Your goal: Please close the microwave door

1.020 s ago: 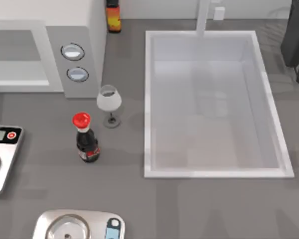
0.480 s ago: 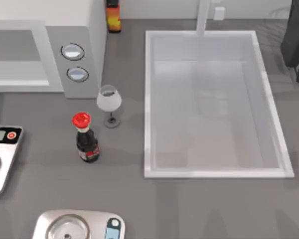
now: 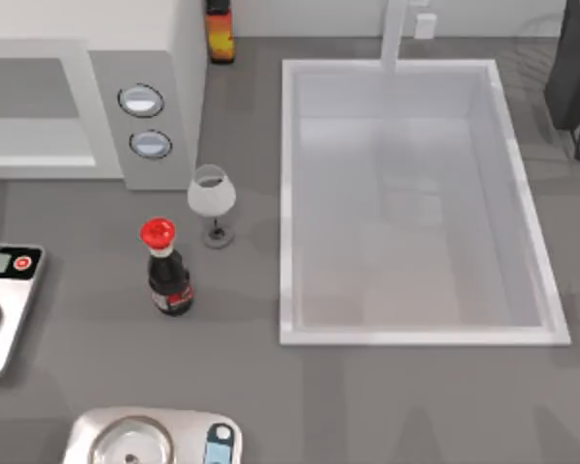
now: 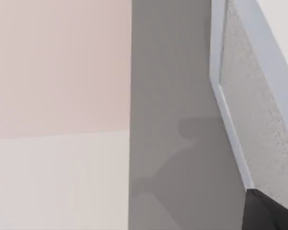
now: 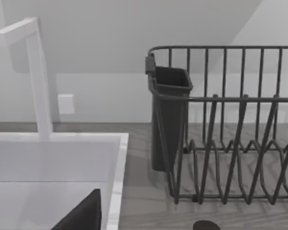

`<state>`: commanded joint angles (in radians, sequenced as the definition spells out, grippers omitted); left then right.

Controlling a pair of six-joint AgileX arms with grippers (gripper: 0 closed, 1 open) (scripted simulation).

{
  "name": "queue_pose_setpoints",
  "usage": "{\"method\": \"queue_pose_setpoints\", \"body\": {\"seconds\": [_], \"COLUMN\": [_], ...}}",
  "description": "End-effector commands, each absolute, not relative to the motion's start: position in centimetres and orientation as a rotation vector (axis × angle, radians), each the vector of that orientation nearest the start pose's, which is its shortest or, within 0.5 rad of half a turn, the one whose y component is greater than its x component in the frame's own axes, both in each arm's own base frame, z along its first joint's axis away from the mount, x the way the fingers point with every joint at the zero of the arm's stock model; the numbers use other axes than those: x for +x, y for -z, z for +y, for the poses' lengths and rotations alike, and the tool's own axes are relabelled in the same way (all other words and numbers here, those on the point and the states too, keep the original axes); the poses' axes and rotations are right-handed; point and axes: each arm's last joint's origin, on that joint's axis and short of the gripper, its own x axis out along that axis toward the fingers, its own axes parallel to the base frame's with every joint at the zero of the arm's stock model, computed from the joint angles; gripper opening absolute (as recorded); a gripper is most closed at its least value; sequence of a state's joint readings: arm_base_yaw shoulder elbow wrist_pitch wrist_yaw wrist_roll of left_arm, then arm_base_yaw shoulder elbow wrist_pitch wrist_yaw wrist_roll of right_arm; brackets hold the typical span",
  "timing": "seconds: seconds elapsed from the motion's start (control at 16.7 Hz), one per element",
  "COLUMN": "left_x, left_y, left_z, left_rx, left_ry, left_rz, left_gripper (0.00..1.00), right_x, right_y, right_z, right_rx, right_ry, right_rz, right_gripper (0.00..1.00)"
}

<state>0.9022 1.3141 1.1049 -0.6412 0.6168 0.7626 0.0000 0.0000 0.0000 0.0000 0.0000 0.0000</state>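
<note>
The microwave (image 3: 179, 58) is a white box at the table's back left, with a grey panel (image 3: 126, 121) bearing two round knobs. Left of that panel is the microwave's open cavity, white-framed with its inside showing. The door is swung open, out of the top view, and I cannot tell how far it stands open. The left wrist view is close to the door's grey mesh (image 4: 259, 134) and white frame (image 4: 273, 52), with a dark piece of my left gripper (image 4: 269, 213) beside them. My right gripper (image 5: 144, 225) hangs open by the sink's corner.
A wine glass (image 3: 211, 198) and a red-capped dark bottle (image 3: 167, 275) stand in front of the knob panel. An orange bottle (image 3: 219, 31) is behind the microwave's right side. The white sink (image 3: 288, 193) with its tap (image 3: 394, 34) takes the middle; a dark dish rack (image 5: 230, 134) is at the back right. Two scales (image 3: 0, 300) (image 3: 155, 440) lie at the front left.
</note>
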Motion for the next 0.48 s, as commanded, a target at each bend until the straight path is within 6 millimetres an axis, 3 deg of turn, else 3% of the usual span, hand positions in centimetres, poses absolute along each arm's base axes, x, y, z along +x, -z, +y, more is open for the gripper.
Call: {"method": "queue_pose_setpoints", "body": {"seconds": [0.24, 0.48], "left_x": [19.1, 19.3], "left_y": [-26.3, -24.4], "left_z": [26.4, 28.4], "left_rx": [0.053, 0.008], "left_ry": [0.000, 0.019], "left_rz": [0.748, 0.785], "left_gripper": [0.00, 0.00], "right_x": [10.6, 10.6], "right_y": [-16.0, -16.0], "right_z": [-0.1, -0.1], "right_rx": [0.000, 0.000], "right_ry": [0.000, 0.000], "right_rz": [0.000, 0.000], "right_gripper": [1.00, 1.00]}}
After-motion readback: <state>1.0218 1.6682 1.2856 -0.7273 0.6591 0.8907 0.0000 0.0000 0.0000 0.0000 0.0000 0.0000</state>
